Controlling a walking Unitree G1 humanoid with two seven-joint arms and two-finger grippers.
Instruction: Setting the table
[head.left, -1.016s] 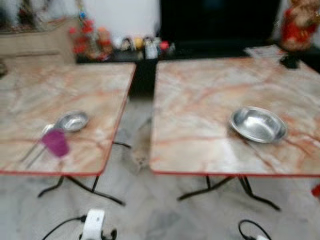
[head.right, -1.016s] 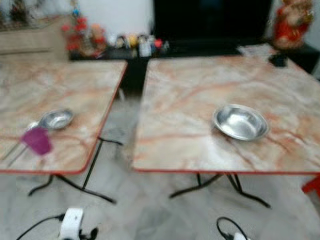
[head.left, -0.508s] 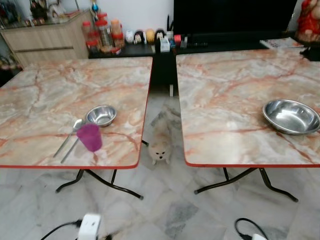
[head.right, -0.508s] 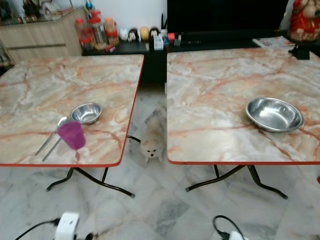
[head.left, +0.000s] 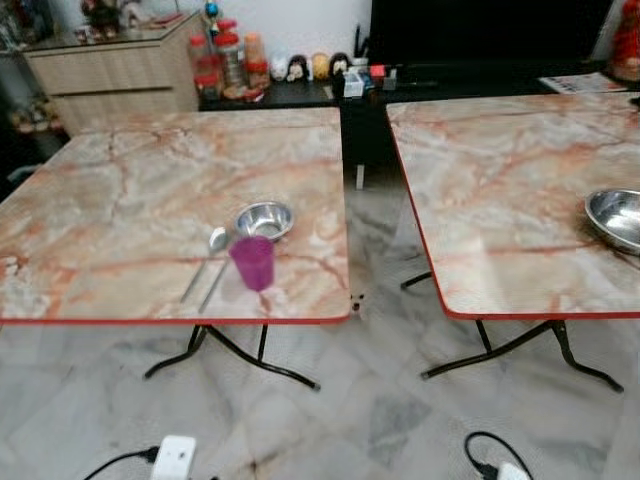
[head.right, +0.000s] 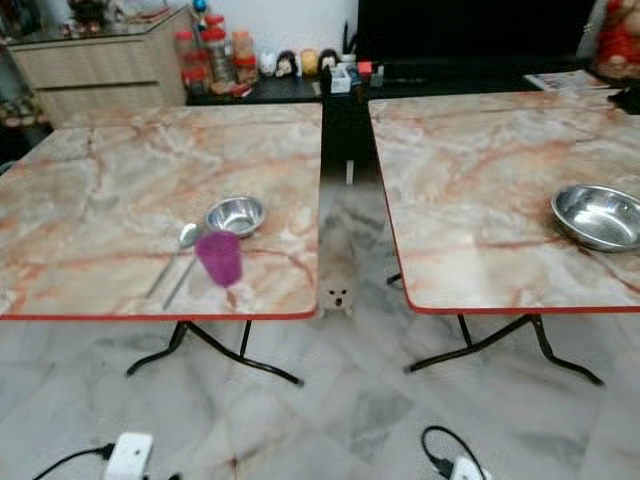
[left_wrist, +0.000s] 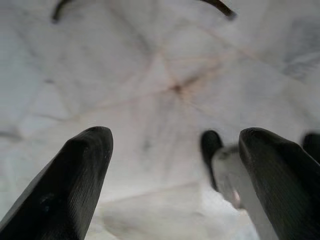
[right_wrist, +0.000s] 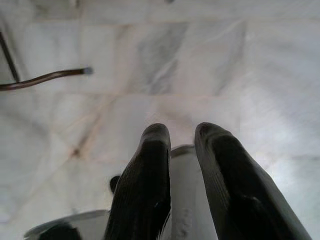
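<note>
Left gripper (left_wrist: 172, 185) hangs spread over the floor; right gripper (right_wrist: 182, 175) nearly closed, empty. Eye view — translucent purple plastic cup (head.right: 218, 257) near the marble tabletop's (head.right: 100, 200) front edge beside a small steel bowl (head.right: 235, 214) — probably light, slippery; grasp its sides.

No legible text, label, brand, number or sign; the jars and small packages on the dark low shelf (head.right: 300, 85) at 12 o'clock are too small to read.
</note>
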